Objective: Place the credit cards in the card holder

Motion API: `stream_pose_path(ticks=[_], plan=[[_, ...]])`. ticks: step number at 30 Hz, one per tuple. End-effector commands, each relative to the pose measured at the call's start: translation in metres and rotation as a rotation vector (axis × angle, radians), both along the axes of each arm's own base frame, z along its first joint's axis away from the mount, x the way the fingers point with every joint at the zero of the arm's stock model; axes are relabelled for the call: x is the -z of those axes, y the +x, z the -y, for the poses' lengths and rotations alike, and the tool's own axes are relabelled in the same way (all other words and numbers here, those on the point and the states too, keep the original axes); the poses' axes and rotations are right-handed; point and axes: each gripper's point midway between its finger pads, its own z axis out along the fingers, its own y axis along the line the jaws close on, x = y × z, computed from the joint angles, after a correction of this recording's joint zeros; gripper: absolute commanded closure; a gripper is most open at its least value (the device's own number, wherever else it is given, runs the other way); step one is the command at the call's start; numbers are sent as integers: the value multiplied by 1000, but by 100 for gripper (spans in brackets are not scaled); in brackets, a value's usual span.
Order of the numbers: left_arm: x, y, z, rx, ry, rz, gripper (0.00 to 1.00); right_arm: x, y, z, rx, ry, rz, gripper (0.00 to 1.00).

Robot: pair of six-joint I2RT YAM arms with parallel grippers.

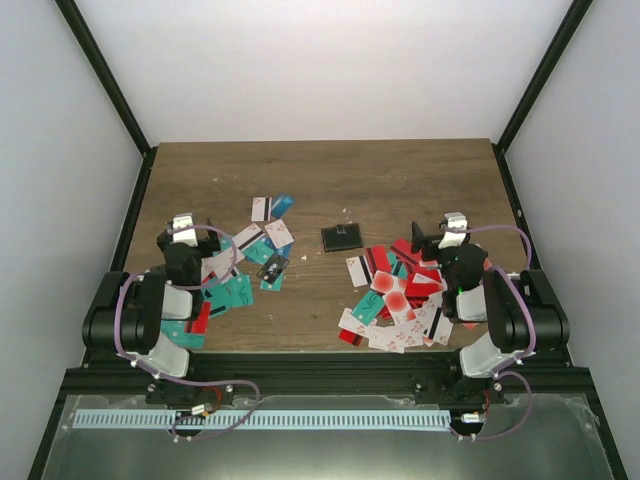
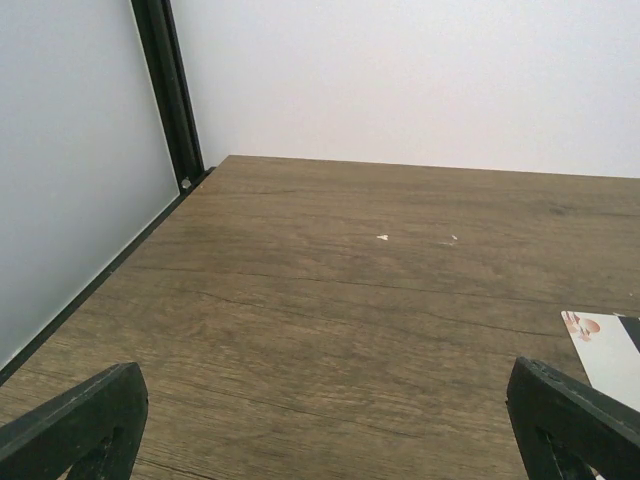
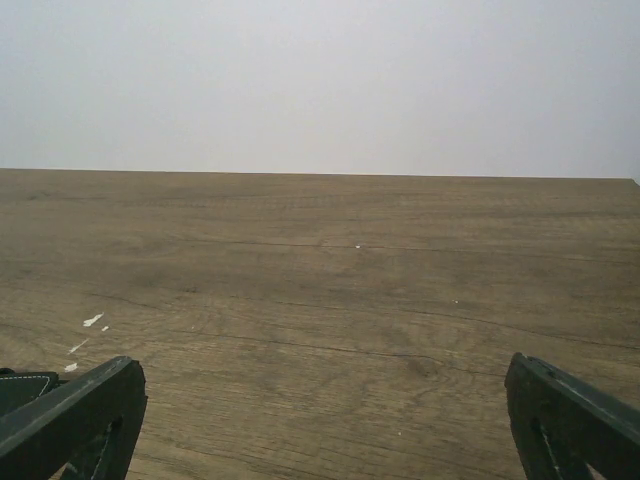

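The black card holder [image 1: 341,237] lies shut on the wooden table [image 1: 400,180], between two heaps of credit cards. One heap of teal, white, red and black cards [image 1: 245,262] lies at the left, the other, mostly red and white [image 1: 400,296], at the right. My left gripper [image 1: 181,226] rests at the left heap's left edge, open and empty; its wrist view shows a white card corner [image 2: 608,350] at the right. My right gripper [image 1: 452,226] rests at the right heap's far right, open and empty. Its fingers [image 3: 80,410] frame bare wood.
Black frame posts [image 1: 110,90] and white walls enclose the table. A black rail [image 2: 170,100] runs along the left edge. A dark object corner [image 3: 25,385] shows at the lower left of the right wrist view.
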Motion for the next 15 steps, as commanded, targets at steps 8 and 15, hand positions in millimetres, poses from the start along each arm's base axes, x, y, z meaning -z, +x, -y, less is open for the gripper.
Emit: stream_pose_path(ticks=[8,15], plan=[[-13,4,2,10,-3,49,0,-10,3,5,17,-3,35,0],[-12,6,4,30,-3,45,0,-9,5,8,32,1,30,0]])
